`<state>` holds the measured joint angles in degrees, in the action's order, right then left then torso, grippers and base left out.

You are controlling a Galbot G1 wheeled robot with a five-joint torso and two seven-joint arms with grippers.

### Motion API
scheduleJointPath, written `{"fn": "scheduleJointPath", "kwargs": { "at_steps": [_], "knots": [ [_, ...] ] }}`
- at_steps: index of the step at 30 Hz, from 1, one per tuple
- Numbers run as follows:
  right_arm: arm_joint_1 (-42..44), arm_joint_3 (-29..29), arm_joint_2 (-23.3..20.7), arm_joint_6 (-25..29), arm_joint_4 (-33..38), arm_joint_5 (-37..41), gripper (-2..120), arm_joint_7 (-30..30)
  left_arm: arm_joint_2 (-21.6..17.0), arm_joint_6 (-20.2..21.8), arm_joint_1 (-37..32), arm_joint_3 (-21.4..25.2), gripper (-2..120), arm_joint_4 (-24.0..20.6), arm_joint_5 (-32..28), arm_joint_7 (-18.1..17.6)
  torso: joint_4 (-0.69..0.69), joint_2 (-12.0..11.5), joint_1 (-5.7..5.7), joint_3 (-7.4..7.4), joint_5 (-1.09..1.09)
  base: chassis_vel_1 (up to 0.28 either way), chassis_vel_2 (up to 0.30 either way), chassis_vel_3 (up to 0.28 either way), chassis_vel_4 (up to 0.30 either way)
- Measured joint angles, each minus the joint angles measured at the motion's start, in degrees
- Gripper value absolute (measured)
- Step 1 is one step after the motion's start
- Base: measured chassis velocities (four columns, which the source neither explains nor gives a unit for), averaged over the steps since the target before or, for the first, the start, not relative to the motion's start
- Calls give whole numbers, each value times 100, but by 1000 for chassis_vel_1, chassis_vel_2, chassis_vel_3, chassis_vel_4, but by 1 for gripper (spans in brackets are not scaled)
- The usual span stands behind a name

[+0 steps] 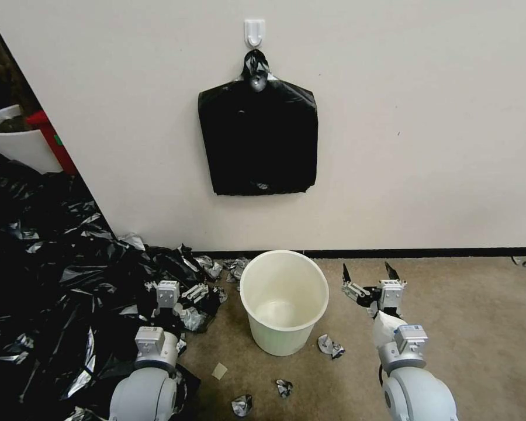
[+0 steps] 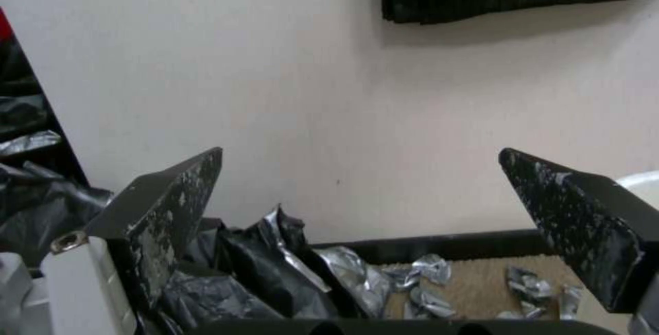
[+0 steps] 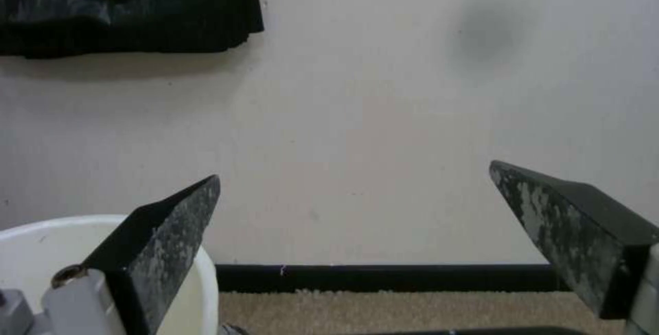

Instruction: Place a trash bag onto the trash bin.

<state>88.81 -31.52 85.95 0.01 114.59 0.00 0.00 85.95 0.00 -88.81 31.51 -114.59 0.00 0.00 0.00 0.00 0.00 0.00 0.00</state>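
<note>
Indoor room: carpet (image 1: 485, 327), plain wall (image 1: 421, 117), baseboard (image 1: 450, 252).

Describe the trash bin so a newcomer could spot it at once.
Find the black stack of bags hanging on the wall. Directly below, on the carpet, stands the trash bin, between the two grippers. It is round, cream-white and open-topped, unlike the black bags heaped to its left.

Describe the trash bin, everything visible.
The trash bin is a small round cream-white plastic bin with smooth tapering sides and a rolled rim, no lid. It stands upright on the carpet near the wall, empty, with no bag on it. The open left hand and right hand flank it without touching.
</note>
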Motion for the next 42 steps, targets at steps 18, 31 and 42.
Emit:
{"fn": "scheduleJointPath", "kwargs": {
  "at_steps": [18,31,42],
  "knots": [
    [0,0,0,0,0,0,100,0,0,0,0,0,100,0,0,0,0,0,0,0,0,0,0,0,0],
    [0,0,0,0,0,0,100,0,0,0,0,0,100,0,0,0,0,0,0,0,0,0,0,0,0],
    [16,49,-42,16,29,30,100,137,207,-474,-420,-78,100,-324,-321,-375,-2,0,0,0,-1,0,0,0,0]
  ]
}}
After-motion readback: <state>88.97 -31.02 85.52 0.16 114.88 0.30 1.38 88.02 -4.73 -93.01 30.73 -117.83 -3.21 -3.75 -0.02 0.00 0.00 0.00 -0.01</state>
